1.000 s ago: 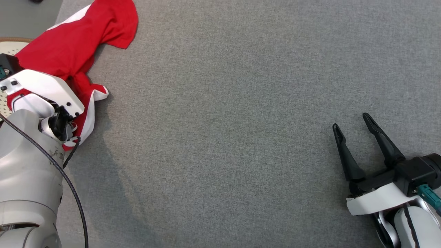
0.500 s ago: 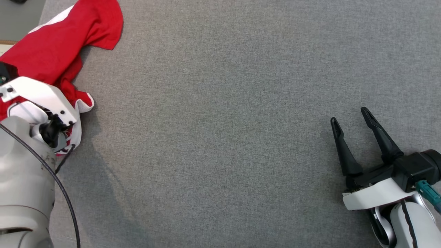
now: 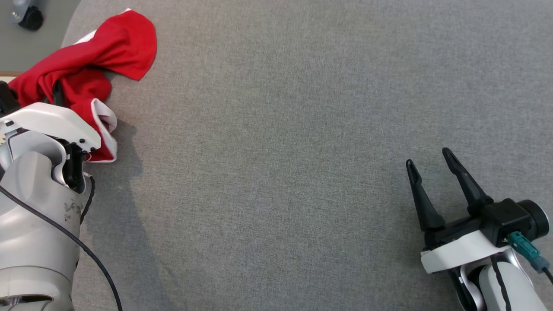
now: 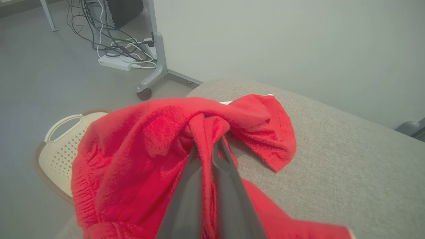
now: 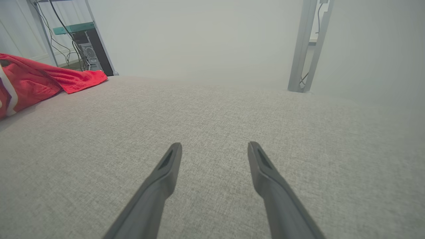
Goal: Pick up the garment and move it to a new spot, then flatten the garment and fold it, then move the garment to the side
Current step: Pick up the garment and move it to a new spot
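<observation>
The garment (image 3: 86, 65) is red with white trim and lies bunched at the far left corner of the grey fabric table (image 3: 281, 151). In the left wrist view my left gripper (image 4: 208, 146) is shut on a gathered fold of the garment (image 4: 139, 142), with red cloth pinched between its dark fingers and draped around them. In the head view the left arm's white wrist cover (image 3: 47, 121) hides most of that grip. My right gripper (image 3: 427, 157) stands open at the near right over bare table, far from the garment (image 5: 33, 81); nothing is between its fingers (image 5: 166, 172).
A cream perforated basket (image 4: 63, 142) stands on the floor beyond the table's left edge, partly under the hanging cloth. A stand's wheeled leg (image 4: 156, 66), a power strip and cables (image 4: 116, 61) lie further off. A metal post (image 5: 305, 46) rises behind the table.
My left gripper has gone from open to shut on the garment, and the cloth is now gathered and bunched up at it. The head view has shifted a little. The right gripper stays open.
</observation>
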{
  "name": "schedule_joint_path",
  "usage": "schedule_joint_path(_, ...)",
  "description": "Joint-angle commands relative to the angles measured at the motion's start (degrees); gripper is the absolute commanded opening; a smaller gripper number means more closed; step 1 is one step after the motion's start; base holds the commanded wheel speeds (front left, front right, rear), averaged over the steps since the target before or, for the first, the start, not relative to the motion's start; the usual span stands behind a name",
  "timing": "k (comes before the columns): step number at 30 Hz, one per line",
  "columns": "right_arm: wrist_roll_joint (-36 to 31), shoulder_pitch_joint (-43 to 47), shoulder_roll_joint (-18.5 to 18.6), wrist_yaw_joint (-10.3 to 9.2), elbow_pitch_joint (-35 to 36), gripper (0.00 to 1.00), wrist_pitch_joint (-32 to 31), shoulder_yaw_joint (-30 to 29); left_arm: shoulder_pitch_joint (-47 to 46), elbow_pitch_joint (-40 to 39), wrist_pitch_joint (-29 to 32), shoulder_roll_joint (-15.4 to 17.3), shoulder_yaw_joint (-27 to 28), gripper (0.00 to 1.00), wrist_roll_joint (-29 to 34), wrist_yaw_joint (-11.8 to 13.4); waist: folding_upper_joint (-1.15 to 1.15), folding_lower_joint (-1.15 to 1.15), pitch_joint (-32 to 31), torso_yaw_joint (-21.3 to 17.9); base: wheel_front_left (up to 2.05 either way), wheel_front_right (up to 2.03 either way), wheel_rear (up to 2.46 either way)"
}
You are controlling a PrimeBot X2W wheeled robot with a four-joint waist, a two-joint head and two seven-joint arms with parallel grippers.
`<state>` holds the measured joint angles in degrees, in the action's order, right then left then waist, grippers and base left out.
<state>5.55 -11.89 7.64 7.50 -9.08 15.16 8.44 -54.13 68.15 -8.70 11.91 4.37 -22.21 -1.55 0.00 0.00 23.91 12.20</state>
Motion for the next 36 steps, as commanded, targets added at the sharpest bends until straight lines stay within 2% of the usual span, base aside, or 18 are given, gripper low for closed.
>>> schedule_joint_path(1, 0.2, 0.7, 0.0, -0.02, -0.2, 1.00, 0.0, 0.0, 0.8, -0.6, -1.9, -0.1, -0.3, 0.00, 0.3, -0.6, 0.00, 0.00, -1.4, -0.2, 0.00, 0.00, 0.00)
schedule_joint_path(8, 0.8, 2.4, -2.2, -0.02, -0.9, 1.00, 0.0, -0.3, 1.4, -5.4, -6.1, -0.9, -2.4, 0.00, 2.0, -2.2, 0.00, 0.00, -6.4, -2.1, 0.00, 0.00, 0.00)
schedule_joint_path(15, 1.1, 5.6, -3.8, -0.02, -1.4, 1.00, 0.0, -1.2, 4.5, -13.5, -6.2, -2.7, -4.7, 0.00, 2.6, -4.0, 0.00, 0.00, -11.4, -5.8, 0.00, 0.00, 0.00)
schedule_joint_path(25, 1.6, 7.5, -4.6, -0.02, -0.8, 1.00, 0.0, -2.1, 8.2, -27.2, 0.6, -4.7, -8.9, 0.00, 2.4, -5.0, 0.00, 0.00, -14.8, -12.3, 0.00, 0.00, 0.00)
schedule_joint_path(32, 2.8, 7.0, -4.6, -0.02, -0.5, 1.00, 0.0, -2.1, 12.6, -37.4, 6.7, -5.7, -11.5, 0.00, 2.5, -3.9, 0.00, 0.00, -15.1, -18.8, 0.00, 0.00, 0.00)
schedule_joint_path(36, 3.3, 7.1, -4.6, -0.02, -0.3, 1.00, 0.0, -2.5, 14.0, -40.8, 8.8, -6.1, -13.1, 0.00, 3.1, -3.5, 0.00, 0.00, -14.7, -21.1, 0.00, 0.00, 0.00)
